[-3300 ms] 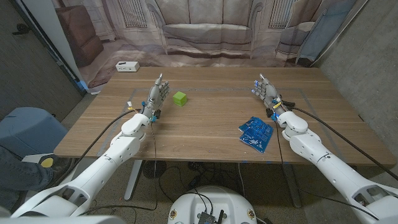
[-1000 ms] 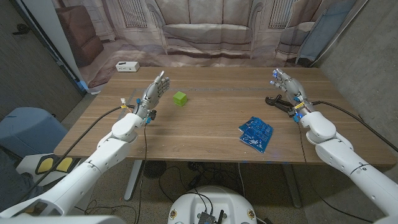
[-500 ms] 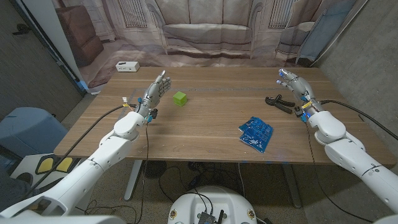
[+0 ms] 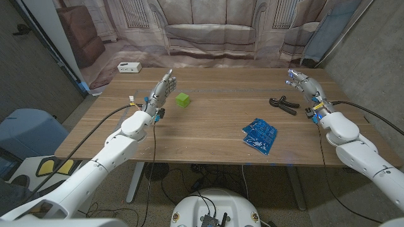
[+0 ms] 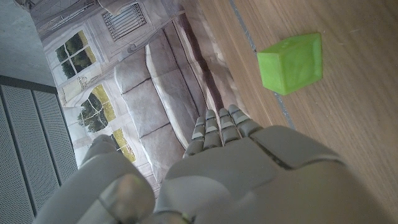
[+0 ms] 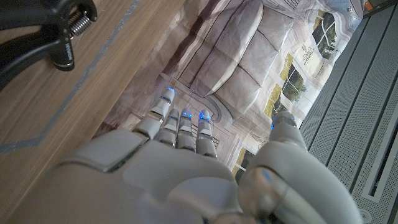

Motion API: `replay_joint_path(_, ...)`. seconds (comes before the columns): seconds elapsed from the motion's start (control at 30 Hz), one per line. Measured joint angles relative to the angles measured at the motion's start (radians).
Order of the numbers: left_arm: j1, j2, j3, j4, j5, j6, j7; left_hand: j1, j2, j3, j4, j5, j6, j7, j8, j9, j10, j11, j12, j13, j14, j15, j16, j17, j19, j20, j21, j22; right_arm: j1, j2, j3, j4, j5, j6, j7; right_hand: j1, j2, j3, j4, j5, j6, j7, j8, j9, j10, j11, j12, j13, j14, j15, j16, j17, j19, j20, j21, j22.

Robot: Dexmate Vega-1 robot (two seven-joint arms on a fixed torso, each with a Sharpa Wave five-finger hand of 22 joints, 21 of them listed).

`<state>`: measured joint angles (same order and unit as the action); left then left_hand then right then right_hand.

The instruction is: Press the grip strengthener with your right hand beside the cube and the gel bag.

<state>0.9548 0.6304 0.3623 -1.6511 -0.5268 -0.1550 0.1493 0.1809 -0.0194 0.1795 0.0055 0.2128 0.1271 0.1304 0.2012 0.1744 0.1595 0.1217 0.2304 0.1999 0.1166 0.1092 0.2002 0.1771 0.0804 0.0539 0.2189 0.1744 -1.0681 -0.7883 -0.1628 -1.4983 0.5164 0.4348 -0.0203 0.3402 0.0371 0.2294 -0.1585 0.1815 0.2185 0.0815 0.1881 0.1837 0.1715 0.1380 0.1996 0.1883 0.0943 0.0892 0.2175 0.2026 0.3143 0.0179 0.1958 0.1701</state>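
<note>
A black grip strengthener lies on the right side of the wooden table; its spring end appears in the right wrist view. My right hand hangs open just right of it, fingers straight and holding nothing. A blue gel bag lies toward the front edge, in front of the strengthener and to its left. A green cube sits left of centre and appears again in the left wrist view. My left hand stands open, fingers forward, just left of the cube.
A small white box lies at the far left corner of the table. A sofa-printed backdrop stands right behind the far edge. Bare wood stretches between the cube and the strengthener.
My right hand has swung right and slightly away, uncovering the grip strengthener, which now lies apart to its left. My left hand has edged slightly right and farther away. Cube and gel bag stay put.
</note>
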Motion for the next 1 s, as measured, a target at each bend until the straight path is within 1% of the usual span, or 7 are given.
replay_joint_path(0.2, 0.011, 0.0, 0.0, -0.025, 0.002, 0.01, 0.013, 0.005, 0.005, 0.004, -0.004, 0.0, 0.0, 0.0, 0.0, 0.0, 0.0, 0.0, 0.0, 0.0, 0.003, 0.003, 0.0, 0.0, 0.0, 0.0, 0.0, 0.0, -0.008, -0.008, 0.009, 0.001, -0.001, 0.0, -0.002, 0.0, 0.0, 0.0, 0.0, 0.0, -0.001, 0.01, 0.0, 0.0, 0.0, 0.0, 0.0, 0.0, 0.0, 0.0, 0.0, 0.0, 0.0, 0.0, 0.0, 0.0)
replay_joint_path(0.43, 0.013, 0.002, 0.0, -0.04, 0.005, 0.016, 0.018, 0.005, 0.005, 0.004, -0.004, 0.0, 0.0, 0.0, 0.0, 0.0, 0.0, 0.0, 0.0, 0.0, 0.003, 0.003, 0.0, 0.0, 0.002, 0.002, 0.0, 0.0, -0.03, -0.027, 0.022, -0.016, -0.038, -0.008, -0.039, 0.005, -0.005, 0.0, 0.0, 0.0, -0.001, 0.01, 0.0, 0.0, 0.0, 0.0, 0.0, 0.0, 0.0, 0.0, 0.0, 0.0, 0.0, 0.0, 0.0, 0.0)
replay_joint_path(0.57, 0.013, 0.003, -0.002, -0.043, 0.01, 0.016, 0.018, 0.005, 0.005, 0.004, -0.004, 0.0, 0.0, 0.0, 0.0, 0.0, 0.0, 0.0, 0.0, 0.0, 0.003, 0.003, 0.0, 0.0, 0.005, 0.005, 0.0, 0.0, -0.044, -0.036, 0.031, -0.033, -0.071, -0.018, -0.074, 0.009, -0.001, 0.0, 0.0, 0.0, 0.006, -0.005, 0.0, 0.0, 0.0, 0.0, 0.0, 0.0, 0.0, 0.0, 0.0, 0.0, 0.0, 0.0, 0.0, -0.003)
replay_joint_path(0.63, 0.012, 0.003, -0.002, -0.044, 0.012, 0.015, 0.018, 0.005, 0.005, 0.004, -0.004, 0.0, 0.0, 0.0, 0.0, 0.0, 0.0, 0.0, 0.0, 0.0, 0.003, 0.003, 0.0, 0.0, 0.005, 0.005, 0.0, 0.0, -0.05, -0.04, 0.035, -0.04, -0.085, -0.023, -0.087, 0.009, -0.002, 0.0, 0.0, 0.0, 0.006, -0.005, 0.0, 0.0, 0.0, 0.0, 0.0, 0.0, 0.0, 0.0, 0.0, -0.001, 0.0, 0.0, 0.0, -0.003)
replay_joint_path(0.73, 0.011, 0.004, -0.002, -0.045, 0.016, 0.011, 0.018, 0.005, 0.005, 0.004, -0.004, 0.0, 0.0, 0.0, 0.0, 0.0, 0.0, 0.0, 0.0, 0.0, 0.003, 0.003, 0.0, 0.0, 0.005, 0.005, 0.0, 0.0, -0.066, -0.051, 0.044, -0.059, -0.121, -0.038, -0.121, 0.014, -0.007, 0.003, -0.003, 0.0, -0.003, -0.014, 0.0, 0.0, 0.0, 0.0, 0.0, 0.0, 0.0, 0.0, 0.0, -0.003, 0.0, 0.0, 0.0, -0.003)
replay_joint_path(0.97, 0.01, 0.003, -0.002, -0.047, 0.027, 0.004, 0.022, 0.005, 0.005, 0.0, -0.009, 0.0, 0.007, 0.004, 0.0, 0.0, 0.009, -0.002, 0.0, -0.005, 0.003, 0.003, 0.0, 0.003, 0.005, 0.005, 0.0, 0.0, -0.085, -0.064, 0.056, -0.088, -0.19, -0.074, -0.183, 0.023, -0.005, 0.004, -0.004, 0.0, -0.021, 0.001, 0.0, 0.0, -0.001, -0.001, 0.0, 0.0, 0.0, 0.0, 0.0, -0.003, 0.004, -0.004, 0.0, -0.003)
replay_joint_path(1.0, 0.008, 0.003, -0.002, -0.048, 0.033, 0.003, 0.024, 0.005, 0.005, 0.0, -0.009, 0.0, 0.007, 0.004, 0.0, 0.0, 0.009, -0.002, 0.0, -0.005, 0.003, 0.003, 0.0, 0.002, 0.005, 0.005, 0.0, 0.0, -0.096, -0.071, 0.063, -0.104, -0.208, -0.084, -0.198, 0.023, -0.005, 0.004, -0.004, 0.0, -0.021, 0.001, 0.0, 0.0, -0.004, -0.004, 0.0, 0.0, 0.0, 0.0, 0.0, -0.003, 0.004, -0.004, 0.0, -0.003)
